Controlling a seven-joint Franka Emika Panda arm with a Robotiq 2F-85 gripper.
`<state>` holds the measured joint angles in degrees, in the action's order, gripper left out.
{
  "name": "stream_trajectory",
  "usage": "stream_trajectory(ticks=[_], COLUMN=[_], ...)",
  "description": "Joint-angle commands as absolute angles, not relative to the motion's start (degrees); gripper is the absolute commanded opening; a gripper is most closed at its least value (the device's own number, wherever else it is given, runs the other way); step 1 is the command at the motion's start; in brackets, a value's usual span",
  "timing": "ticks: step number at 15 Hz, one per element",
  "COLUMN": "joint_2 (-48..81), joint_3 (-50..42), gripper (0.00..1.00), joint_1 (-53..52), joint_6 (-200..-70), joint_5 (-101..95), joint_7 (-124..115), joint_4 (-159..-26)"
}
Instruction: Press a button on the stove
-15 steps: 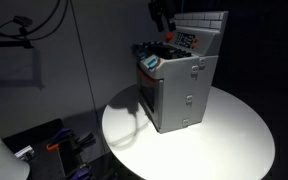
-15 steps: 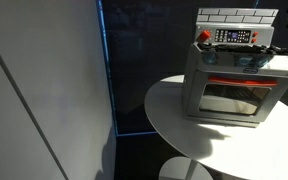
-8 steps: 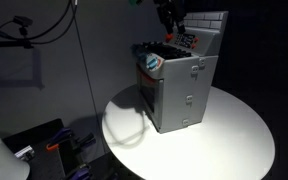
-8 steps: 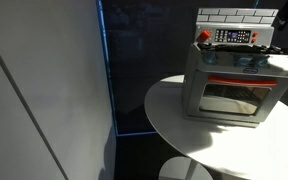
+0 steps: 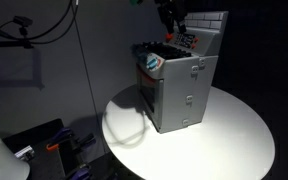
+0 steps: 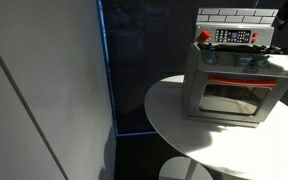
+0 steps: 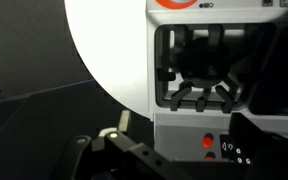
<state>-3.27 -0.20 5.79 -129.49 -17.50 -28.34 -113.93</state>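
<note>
Hovering over the stove (image 5: 179, 90) on the white table (image 5: 234, 140) in an exterior view, the gripper (image 5: 172, 14) has shifted toward the back panel, then halted. Wrist view: a red button (image 7: 207, 142) sits close below, so a press seems near. The fingers are wide apart.

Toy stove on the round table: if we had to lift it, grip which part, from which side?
Grip the upright back panel of the stove, coming down from above, jaws across its thickness. It looks like the only thin slab standing above the top; the boxy body is probably too wide to span.
</note>
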Motion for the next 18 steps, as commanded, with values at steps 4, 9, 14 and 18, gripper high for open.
stream_trajectory(ticks=[4,9,14,18], joint_2=[-2.09,0.9,4.34,6.66], joint_3=[-0.8,-1.12,-2.2,-3.34], gripper=[1.0,1.0,1.0,1.0], joint_1=[5.07,5.01,4.49,3.8], joint_6=[-129.36,-129.71,-132.43,-134.75], joint_5=[-18.16,-19.94,-22.17,-22.32], joint_7=[-30.01,-35.27,-41.42,-43.79], joint_4=[-113.04,-111.52,-109.37,-106.95])
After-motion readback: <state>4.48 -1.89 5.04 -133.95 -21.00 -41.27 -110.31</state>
